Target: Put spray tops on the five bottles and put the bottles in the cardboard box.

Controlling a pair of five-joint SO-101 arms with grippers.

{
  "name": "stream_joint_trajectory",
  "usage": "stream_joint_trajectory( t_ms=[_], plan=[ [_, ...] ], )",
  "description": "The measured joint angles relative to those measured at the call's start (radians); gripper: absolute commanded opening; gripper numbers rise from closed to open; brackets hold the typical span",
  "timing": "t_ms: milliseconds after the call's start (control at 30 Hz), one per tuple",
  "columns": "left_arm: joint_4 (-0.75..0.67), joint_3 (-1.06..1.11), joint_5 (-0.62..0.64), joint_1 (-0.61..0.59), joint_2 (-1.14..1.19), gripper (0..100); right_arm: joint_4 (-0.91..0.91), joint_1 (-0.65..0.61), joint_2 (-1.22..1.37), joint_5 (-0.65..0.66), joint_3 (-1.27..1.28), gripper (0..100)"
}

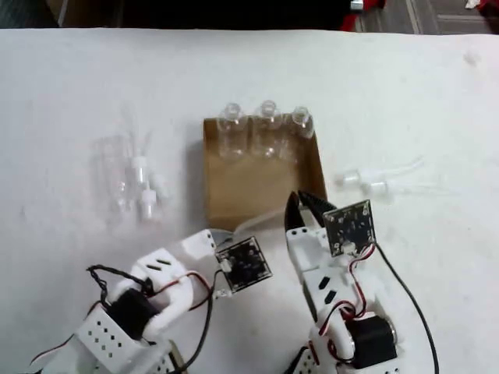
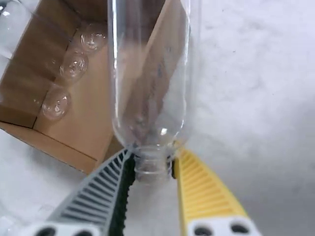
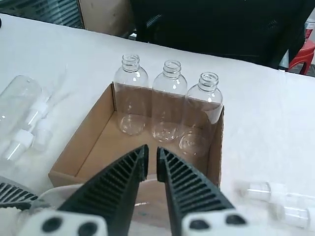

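Three clear capless bottles (image 1: 265, 128) stand along the far wall of the cardboard box (image 1: 242, 187); they also appear in the right wrist view (image 3: 169, 98) and from above in the left wrist view (image 2: 74, 64). My left gripper (image 2: 152, 164) is shut on the neck of a fourth clear bottle (image 2: 147, 73), held over the box's near edge (image 1: 253, 224). Just right of it, my right gripper (image 1: 306, 206) hovers at the near right corner of the box (image 3: 98, 137), its black fingers (image 3: 118, 182) a narrow gap apart with nothing between them.
Another clear bottle (image 1: 115, 167) lies on the white table left of the box, beside white spray tops (image 1: 142, 187). More spray tops (image 1: 374, 183) lie to the right of the box (image 3: 275, 196). The table's far edge meets a dark floor.
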Motion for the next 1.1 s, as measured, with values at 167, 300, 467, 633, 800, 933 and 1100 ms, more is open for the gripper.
stream_joint_trajectory(
  t_ms=[167,300,467,633,800,933,1100],
  plan=[
    [0.006,-0.008,-0.002,0.002,0.002,2,-0.009,0.008,0.0,0.0,0.032,1.6],
    [0.043,-0.052,0.008,0.005,0.002,2,-0.021,0.008,0.0,0.0,0.034,1.6],
    [0.081,-0.083,0.051,0.012,0.003,2,-0.023,0.008,0.0,0.0,0.046,1.7],
    [0.081,-0.094,0.054,0.014,0.003,2,-0.021,0.008,0.0,0.006,0.048,1.6],
    [0.081,-0.094,0.054,0.014,0.003,2,-0.014,0.008,0.0,0.118,0.057,1.6],
    [0.083,-0.094,0.054,0.014,0.003,2,-0.014,0.008,0.0,0.141,0.071,1.6],
    [0.083,-0.117,0.054,0.014,0.005,2,-0.014,0.008,0.0,0.146,0.071,1.6]
  ],
)
